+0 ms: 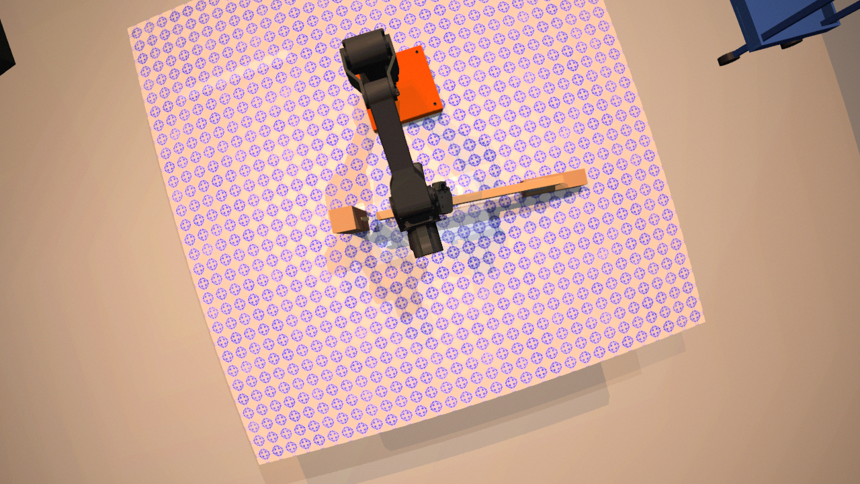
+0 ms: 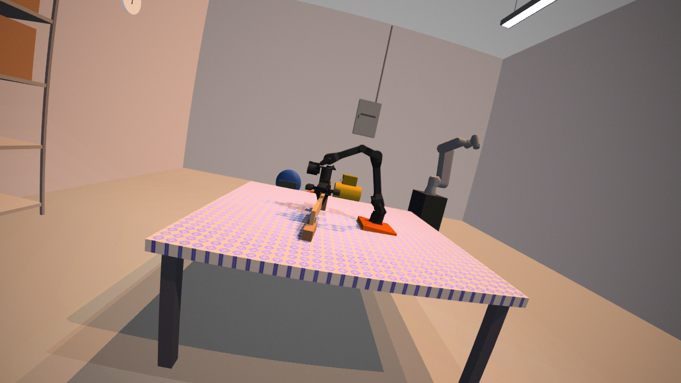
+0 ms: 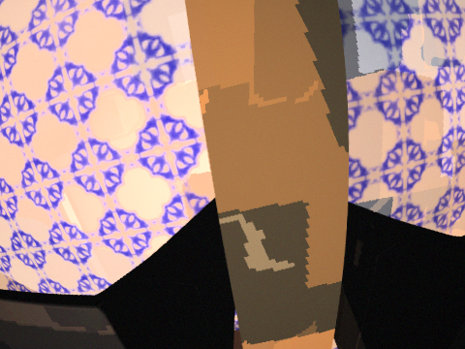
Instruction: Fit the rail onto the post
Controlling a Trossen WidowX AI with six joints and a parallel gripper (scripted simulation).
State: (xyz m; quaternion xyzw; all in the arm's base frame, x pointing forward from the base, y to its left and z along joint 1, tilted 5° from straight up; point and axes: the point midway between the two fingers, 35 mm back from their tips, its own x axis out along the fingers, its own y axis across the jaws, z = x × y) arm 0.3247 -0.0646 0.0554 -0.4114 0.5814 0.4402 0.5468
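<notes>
The long wooden rail [image 1: 492, 193] [image 2: 316, 209] [image 3: 276, 160] runs from the low footboard block [image 1: 576, 177] [image 2: 308, 232] towards the wooden post [image 1: 341, 220] [image 2: 324, 204]. Its far end lies at the block's bracket. My gripper [image 2: 322, 194] [image 3: 260, 204] is shut on the rail, with a black finger on each side of it in the wrist view; the arm hides it from above. The rail's near end appears raised, its shadow lying apart from it. In the top view a small gap shows between that end and the pegs [image 1: 365, 218]. The end holes are not visible.
The arm's orange base plate [image 1: 420, 84] [image 2: 376, 226] stands on the patterned table [image 1: 270, 337] [image 2: 404, 266], to one side of the rail. The arm reaches over the rail near the post. A blue cart [image 1: 793, 23] stands off the table.
</notes>
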